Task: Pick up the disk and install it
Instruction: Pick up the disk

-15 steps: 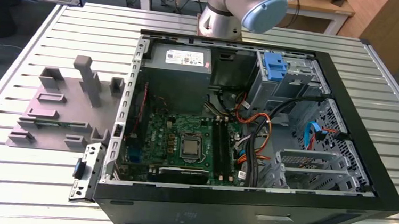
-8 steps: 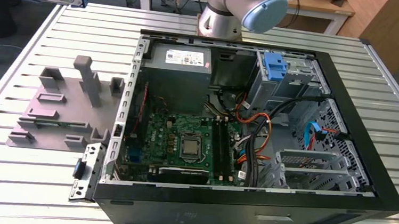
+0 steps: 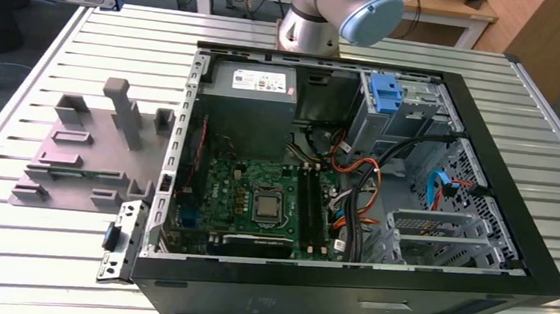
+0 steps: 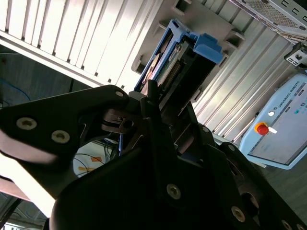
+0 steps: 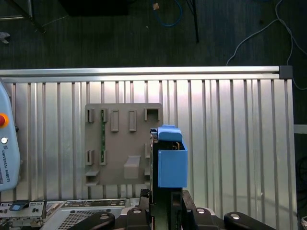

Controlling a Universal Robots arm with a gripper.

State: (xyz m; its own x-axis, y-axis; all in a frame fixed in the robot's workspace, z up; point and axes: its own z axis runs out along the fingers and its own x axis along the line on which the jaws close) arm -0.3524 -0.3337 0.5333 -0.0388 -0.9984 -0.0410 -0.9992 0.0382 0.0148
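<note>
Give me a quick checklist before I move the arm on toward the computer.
1. Grip: ok, the gripper is shut on the disk in both wrist views.
2. Blue bracket on the disk: ok.
3. Disk off the grey holder: ok, it hangs high above the table in the exterior view.
4. Computer case open: ok.
5. Metal cage free: cannot tell.
6. Cables clear of the cage: cannot tell, orange ones run close beside it.
</note>
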